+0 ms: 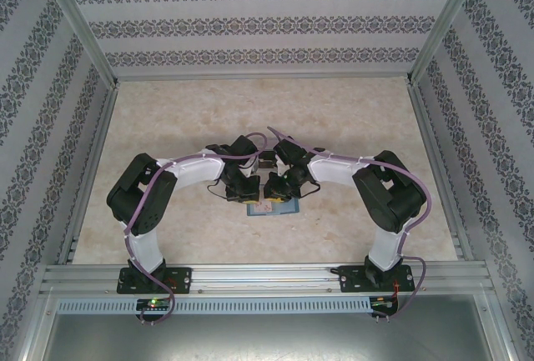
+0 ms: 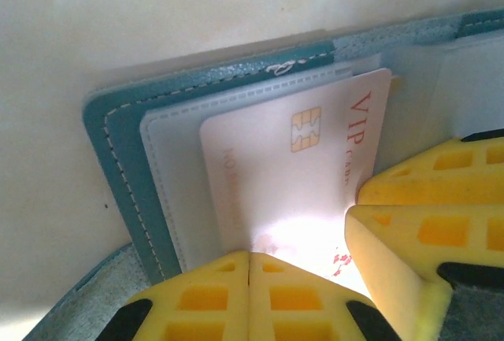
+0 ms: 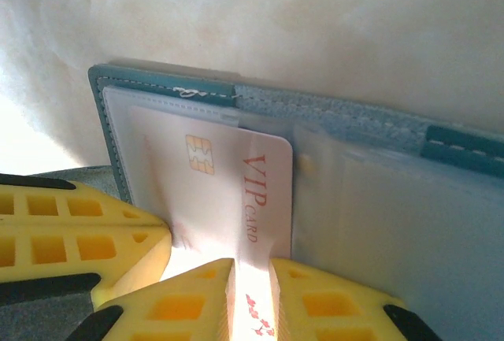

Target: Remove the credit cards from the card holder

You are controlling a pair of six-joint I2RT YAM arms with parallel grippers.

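Nearest the overhead camera, two arm bases, left (image 1: 154, 278) and right (image 1: 385, 276), are bolted to one metal rail (image 1: 267, 269) at the table's edge. The two arms bend inward and meet over the middle of the table (image 1: 350, 119). There one card holder (image 1: 288, 206) lies open and flat, inside face up, just on the near side of the two wrists.

In the left wrist view, the left tool (image 2: 249, 261) is clenched. Its two yellow fingers are pressed together with no gap, and their tips sit at the near edge of one pale credit card (image 2: 276, 183). The card faces the camera rather than sitting in the seam, so it is not pinched there. The other arm's two fingers come in from the right and touch the card's near corner.

In the right wrist view, the right tool (image 3: 252, 270) has its jaws a narrow slit apart, released. The card's face and reddish marks show through the slit. I cannot tell whether the tips press on it.

The card bears one gold chip (image 2: 305, 130) and red "VIP CARD" lettering. It lies askew over one clear sleeve (image 2: 169, 176) on one half of the holder. Whether any part of it is under the plastic I cannot tell. A second clear sleeve (image 3: 378, 223) covers the other half. One darker teal tab (image 3: 465, 150) sits on the holder's far edge. Beyond it are the pale marbled table and three patterned walls (image 1: 267, 23).
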